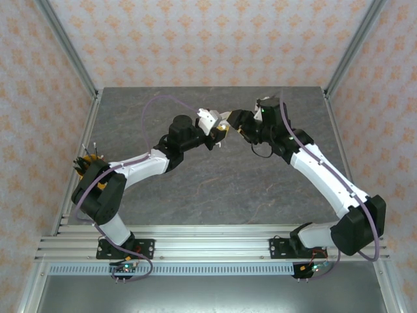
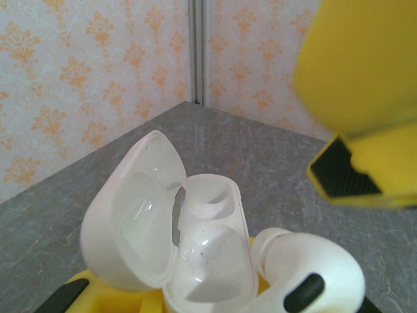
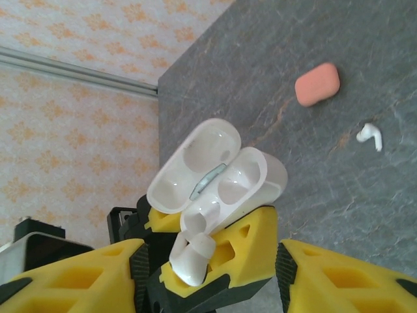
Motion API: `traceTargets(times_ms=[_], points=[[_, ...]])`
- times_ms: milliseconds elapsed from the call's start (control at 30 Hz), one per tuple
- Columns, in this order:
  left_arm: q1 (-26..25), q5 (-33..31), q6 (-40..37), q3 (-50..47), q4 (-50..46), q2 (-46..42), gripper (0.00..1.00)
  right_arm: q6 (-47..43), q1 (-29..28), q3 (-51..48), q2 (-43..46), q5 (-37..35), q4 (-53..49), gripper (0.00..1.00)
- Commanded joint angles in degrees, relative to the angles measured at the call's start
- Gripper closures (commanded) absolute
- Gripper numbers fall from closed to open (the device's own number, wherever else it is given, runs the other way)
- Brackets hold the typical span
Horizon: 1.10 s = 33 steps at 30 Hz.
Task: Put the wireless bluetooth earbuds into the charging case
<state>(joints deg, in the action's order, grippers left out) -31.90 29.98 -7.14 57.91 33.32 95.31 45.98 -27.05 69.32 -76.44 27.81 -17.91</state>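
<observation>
My left gripper (image 2: 179, 298) is shut on the white charging case (image 2: 208, 254), held off the table with its lid swung open and both sockets empty. A white earbud (image 2: 306, 277) lies against the case's rim, resting on a yellow finger of the left gripper. In the right wrist view that earbud (image 3: 192, 257) sits between the fingers of my right gripper (image 3: 212, 268), which is partly open and does not touch it. The two grippers meet over the far middle of the table, left gripper (image 1: 220, 129) facing right gripper (image 1: 238, 124).
A coral-red closed case (image 3: 317, 84) and a second white earbud (image 3: 370, 135) lie on the grey table (image 3: 260, 78) below. Patterned walls and a metal corner post (image 2: 196, 52) close in the far edge.
</observation>
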Motion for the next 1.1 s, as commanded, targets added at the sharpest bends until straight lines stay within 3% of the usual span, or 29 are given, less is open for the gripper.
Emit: traceTargets(times_ms=[0,1067], points=[[-0.1,0.6,0.7,-0.2,3.6,1.1,1.0,3.1,0.2,-0.6,-1.0,3.1,3.3,0.45],[0.0,0.8,2.2,0.9,5.4,2.3,1.0,6.0,-1.9,-1.1,-4.5,4.7,7.4,0.6]])
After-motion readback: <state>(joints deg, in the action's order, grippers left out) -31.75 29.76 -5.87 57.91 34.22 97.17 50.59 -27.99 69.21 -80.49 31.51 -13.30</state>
